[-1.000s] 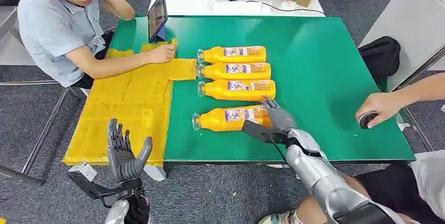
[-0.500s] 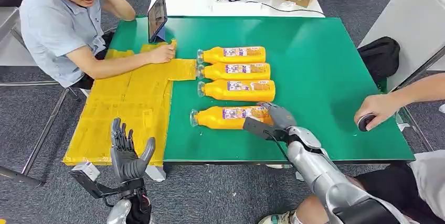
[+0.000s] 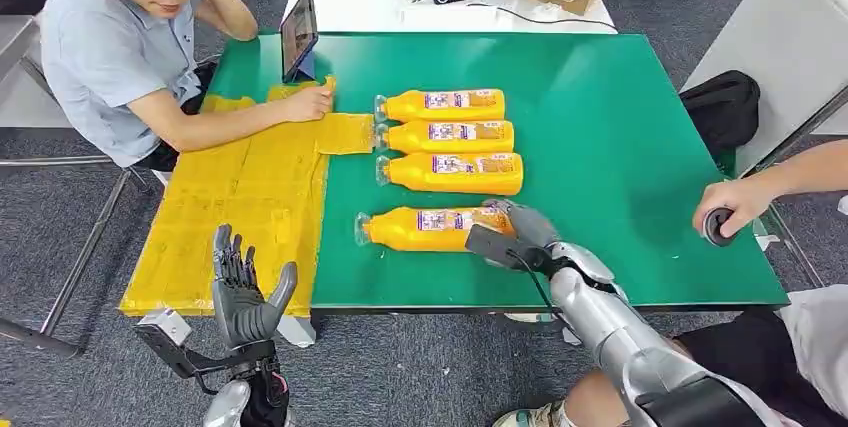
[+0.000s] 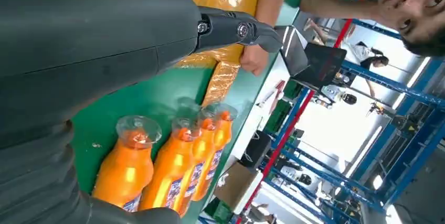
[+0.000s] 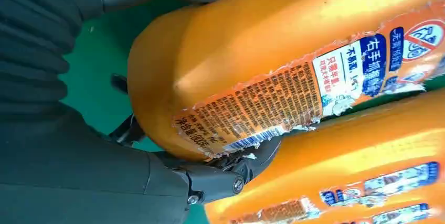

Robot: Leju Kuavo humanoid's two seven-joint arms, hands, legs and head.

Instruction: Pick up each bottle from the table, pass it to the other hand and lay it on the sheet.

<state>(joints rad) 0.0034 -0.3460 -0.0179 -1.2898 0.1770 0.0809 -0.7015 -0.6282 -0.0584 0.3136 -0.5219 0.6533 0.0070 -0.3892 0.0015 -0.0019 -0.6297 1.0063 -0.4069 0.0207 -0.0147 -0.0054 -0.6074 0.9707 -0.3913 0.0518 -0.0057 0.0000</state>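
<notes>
The robot's right hand [image 3: 515,230] wraps its fingers around the base end of the nearest bottle [image 3: 425,229], which lies on its side on the green table [image 3: 620,147], just apart from three more bottles [image 3: 448,135] in a row. The left hand [image 3: 243,297] waits above table height, fingers spread and holding nothing, beside the yellow sheet [image 3: 240,207]. With the grip so far toward one end, the bottle could tip neck-down or slip on lifting.
</notes>
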